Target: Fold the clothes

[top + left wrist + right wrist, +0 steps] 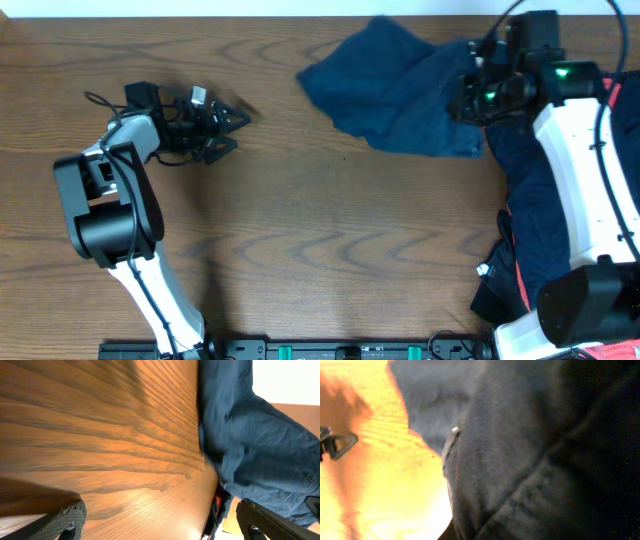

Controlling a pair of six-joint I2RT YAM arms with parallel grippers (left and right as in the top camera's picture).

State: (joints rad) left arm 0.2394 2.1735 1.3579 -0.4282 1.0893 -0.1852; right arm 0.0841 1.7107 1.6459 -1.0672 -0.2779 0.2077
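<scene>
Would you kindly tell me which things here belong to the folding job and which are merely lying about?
Job: navy garment, gripped by the right gripper; pile of navy and red clothes; open left gripper.
Just there: wooden table; black rail at its front edge.

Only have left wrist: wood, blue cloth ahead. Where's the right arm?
Observer: Overhead shows the right gripper at the garment's right edge, fingers shut, apparently pinching the fabric.
Operator: Garment flat?
Observer: No. It hangs crumpled from the right gripper near the far edge of the table, nothing folded.
Operator: More clothes?
Observer: Yes, a pile of navy with some red sits at the table's right side, partly under the right arm.
</scene>
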